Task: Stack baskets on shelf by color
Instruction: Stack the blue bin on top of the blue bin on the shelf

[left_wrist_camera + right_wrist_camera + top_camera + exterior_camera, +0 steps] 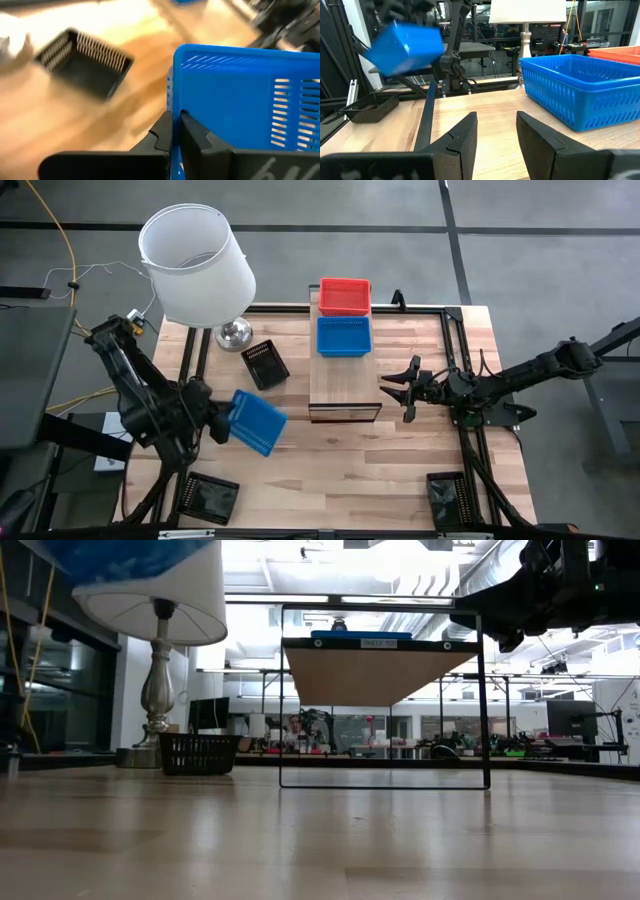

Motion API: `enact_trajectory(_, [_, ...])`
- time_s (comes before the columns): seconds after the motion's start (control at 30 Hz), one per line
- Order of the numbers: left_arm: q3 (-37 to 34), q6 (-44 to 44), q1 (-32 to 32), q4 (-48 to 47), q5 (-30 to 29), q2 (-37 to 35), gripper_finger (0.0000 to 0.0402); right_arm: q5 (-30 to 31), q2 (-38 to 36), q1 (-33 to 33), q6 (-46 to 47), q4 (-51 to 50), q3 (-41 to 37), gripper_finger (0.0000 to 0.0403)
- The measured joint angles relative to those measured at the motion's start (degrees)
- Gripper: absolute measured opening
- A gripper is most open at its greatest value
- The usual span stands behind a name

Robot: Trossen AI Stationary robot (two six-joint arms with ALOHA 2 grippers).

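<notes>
The left gripper [222, 420] holds a blue rectangular plastic mesh basket [256, 421] in the air above the left part of the butcher-block desk [400, 470], its fingers [162, 135] pinching one short wall of the basket. The step in hand looks like carrying this basket over to the long light-wood shelf [343, 385] on its dark frame, where a second blue mesh basket [344, 336] already sits with a red mesh basket [345, 295] touching it at the far end.

To do this well, the held basket should be turned level, mouth up, and its walls lined up squarely over the blue one on the shelf before lowering, so it nests rather than catches on the rim. The pinch is on a thin wall only, so a slow swing seems wise to keep it from pivoting. The path should clear the black mesh basket [265, 364] on the desk and the white-shaded lamp [197, 264] beside it.

From above, the carried basket is tilted, its long axis running diagonally from the left gripper toward the desk's front right; the shelf baskets lie with long sides across the plank.

The right gripper [407, 391] hovers just beside the near end of the shelf, fingers [462, 137] spread and empty.
</notes>
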Motion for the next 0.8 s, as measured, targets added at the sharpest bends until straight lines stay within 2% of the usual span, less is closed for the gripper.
enact_trajectory(0.13, [6.0, 14.4, 8.1, 3.0, -2.3, 0.3, 0.0, 0.0, 0.0, 0.0, 0.1, 0.2, 0.0, 0.0126])
enact_trajectory(0.23, [8.8, 29.2, 15.8, 10.2, -3.3, 0.5, 0.0, 0.0, 0.0, 0.0, 0.0, 0.5, 0.0, 0.0126])
enact_trajectory(0.37, [10.2, 51.7, 26.6, 27.6, -2.2, 0.5, 0.0, 0.0, 0.0, 0.0, 0.0, 0.5, 0.0, 0.0126])
enact_trajectory(0.5, [10.2, 70.3, 36.4, 47.6, 4.7, 1.2, 0.0, 0.0, 0.0, 0.0, -0.3, 0.5, 0.0, 0.0126])
enact_trajectory(0.63, [10.2, 78.4, 44.6, 60.0, 11.2, 3.5, 0.0, 0.0, 0.0, 0.0, -0.2, 0.5, 0.0, 0.0126])
enact_trajectory(0.8, [10.2, 78.1, 53.5, 64.1, 19.6, 8.2, 0.0, -0.1, 0.0, 0.0, -0.2, 0.5, 0.0, 0.0126])
